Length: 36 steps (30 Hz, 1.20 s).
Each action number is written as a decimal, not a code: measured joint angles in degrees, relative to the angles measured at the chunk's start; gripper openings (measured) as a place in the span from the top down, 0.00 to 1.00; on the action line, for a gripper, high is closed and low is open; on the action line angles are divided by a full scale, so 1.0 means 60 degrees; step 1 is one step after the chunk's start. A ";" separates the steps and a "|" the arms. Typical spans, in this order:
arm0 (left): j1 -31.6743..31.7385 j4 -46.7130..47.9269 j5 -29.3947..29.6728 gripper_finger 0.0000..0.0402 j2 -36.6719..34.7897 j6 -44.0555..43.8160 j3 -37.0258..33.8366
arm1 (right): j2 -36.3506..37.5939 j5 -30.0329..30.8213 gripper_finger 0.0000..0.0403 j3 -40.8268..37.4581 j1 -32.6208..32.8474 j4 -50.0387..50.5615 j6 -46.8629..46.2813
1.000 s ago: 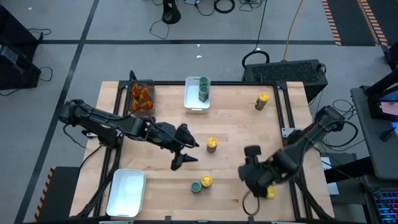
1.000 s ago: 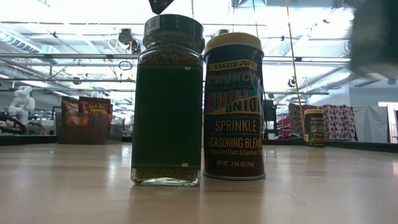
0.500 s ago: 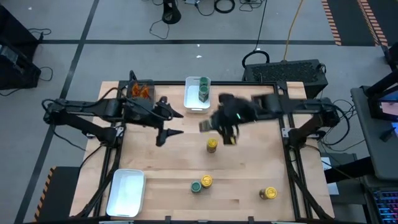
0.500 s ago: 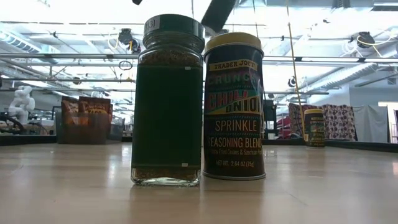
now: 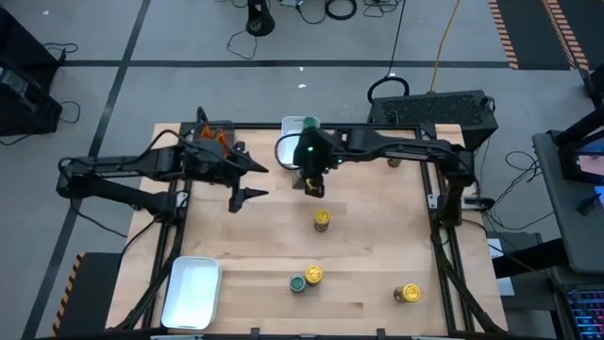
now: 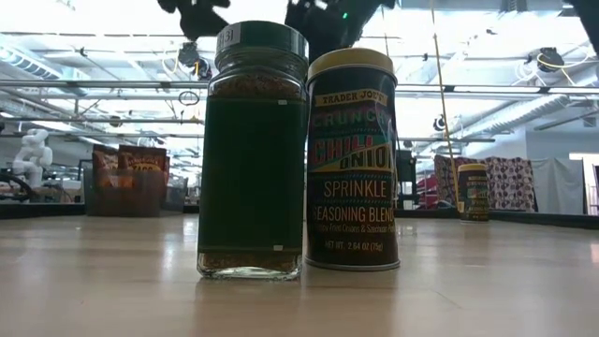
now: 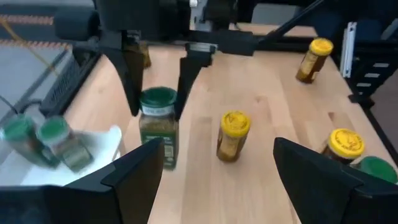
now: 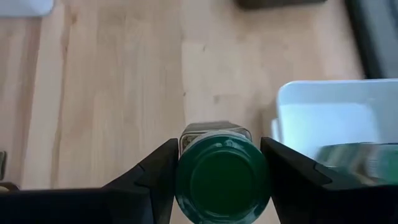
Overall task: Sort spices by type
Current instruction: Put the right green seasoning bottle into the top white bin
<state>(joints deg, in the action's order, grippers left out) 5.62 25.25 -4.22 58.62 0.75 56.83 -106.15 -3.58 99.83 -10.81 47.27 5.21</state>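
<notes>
My right gripper reaches across the table's far middle, shut on a green-lidded jar beside the white far tray. That tray holds green-lidded jars. My left gripper hovers open left of it, touching nothing. A yellow-lidded jar stands mid-table. A green-lidded jar and a yellow-lidded one stand together near the near edge, another yellow-lidded jar at near right. Orange-brown pieces lie in a bin at far left. My right gripper pinches the green-lidded jar by its lid, one finger on each side. The fingers come from above, pointing down. The jar is upright below them, lifted well clear of the table.
A second white tray sits at the near left corner. Bare wood lies between the middle jar and the right edge. In the low view the near pair of jars fills the foreground, both grippers showing dark at the top.
My right gripper has swung from the table's near right to its far middle, beside the far tray; blur hides what it held on the way. My left gripper has drawn back from the table's middle toward the far left.
</notes>
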 joint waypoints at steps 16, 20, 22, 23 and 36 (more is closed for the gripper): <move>0.0417 -0.2296 0.0465 0.24 0.0088 -0.1676 -0.1332 | -0.1421 -0.0220 0.52 -0.0004 -0.0063 -0.0342 0.0506; 0.0425 -0.2309 0.0644 0.24 0.0082 -0.2094 -0.1332 | -0.1527 -0.0547 0.52 -0.0004 -0.0227 -0.0157 0.0650; 0.0421 -0.2311 0.0860 0.24 0.0086 -0.2274 -0.1332 | -0.1541 -0.0647 0.52 -0.0004 -0.0314 -0.0095 0.0774; 0.0421 -0.2325 0.1003 0.24 0.0086 -0.2360 -0.1332 | -0.1541 -0.0659 0.52 -0.0004 -0.0351 -0.0109 0.0823; 0.0421 -0.2418 0.1652 0.24 0.0086 -0.3053 -0.1332 | -0.1548 -0.0677 0.41 -0.0004 -0.0762 -0.0069 0.1302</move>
<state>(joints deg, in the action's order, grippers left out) 8.14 10.74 5.69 59.13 -17.56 48.84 -115.44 -7.64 99.81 -15.39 46.86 13.03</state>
